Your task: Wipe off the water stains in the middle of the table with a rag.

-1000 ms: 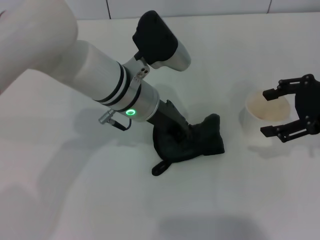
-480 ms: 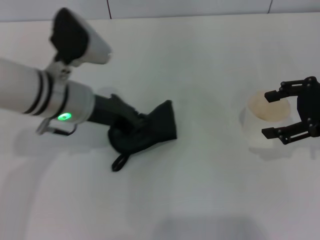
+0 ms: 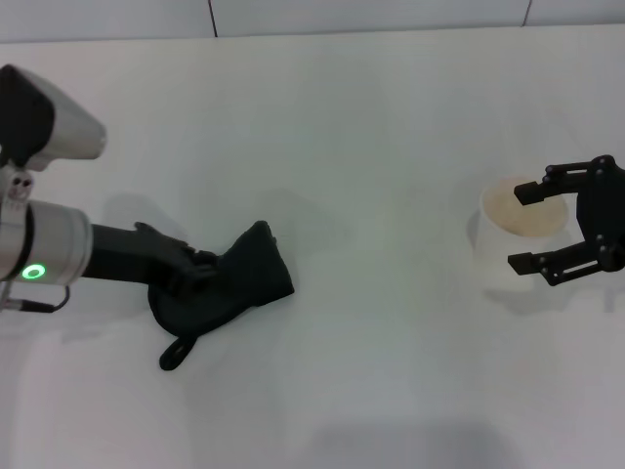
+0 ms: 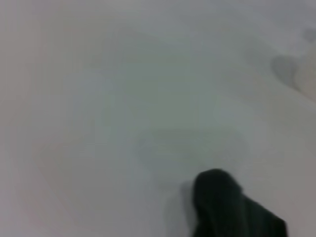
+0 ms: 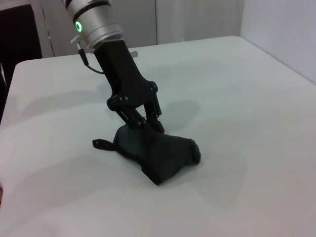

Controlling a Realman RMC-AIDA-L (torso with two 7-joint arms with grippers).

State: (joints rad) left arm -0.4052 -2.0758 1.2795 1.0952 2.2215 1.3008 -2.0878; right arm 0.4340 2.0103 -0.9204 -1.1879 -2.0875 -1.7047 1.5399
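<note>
The black rag (image 3: 234, 285) lies bunched on the white table (image 3: 371, 117), left of its middle. My left gripper (image 3: 198, 274) is shut on the rag's near-left part and presses it onto the tabletop. The right wrist view shows this from the far side: the left gripper (image 5: 147, 123) pinches the top of the rag (image 5: 160, 154). The left wrist view shows only a corner of the rag (image 4: 224, 207) on the table. No orange-brown water stain shows in any view. My right gripper (image 3: 547, 227) is open at the far right, its fingers above a paper cup.
A cream-white paper cup (image 3: 508, 234) stands at the right of the table, beneath the right gripper's fingers. A wall with a dark seam runs along the table's far edge (image 3: 211, 18).
My left arm has dragged the rag from the table's middle well over to the left, still gripping it. The right gripper and the cup have stayed put.
</note>
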